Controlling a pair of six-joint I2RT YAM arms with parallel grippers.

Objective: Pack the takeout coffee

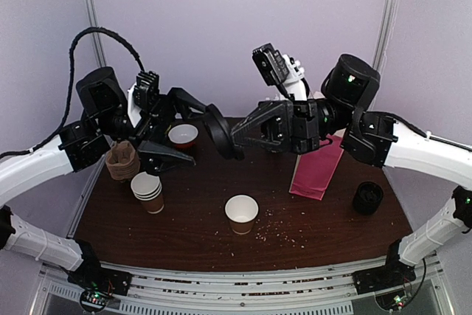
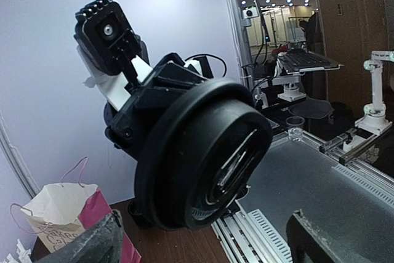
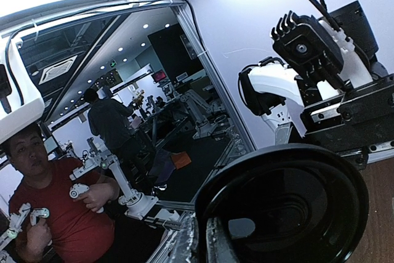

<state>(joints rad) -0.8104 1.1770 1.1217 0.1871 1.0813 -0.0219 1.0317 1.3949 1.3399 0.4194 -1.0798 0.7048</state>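
Note:
My right gripper is shut on the rim of a round black lid and holds it on edge in mid-air above the back of the table. In the right wrist view its fingers pinch the lid. My left gripper faces it, open, with the lid just beyond its fingertips. A lidless brown cup stands on the table under the left gripper. A capped takeout coffee is out of view.
On the brown table stand an open cup in the middle, a stack of lidless cups, brown sleeves, a pink paper bag at the right and a squat black stack of lids.

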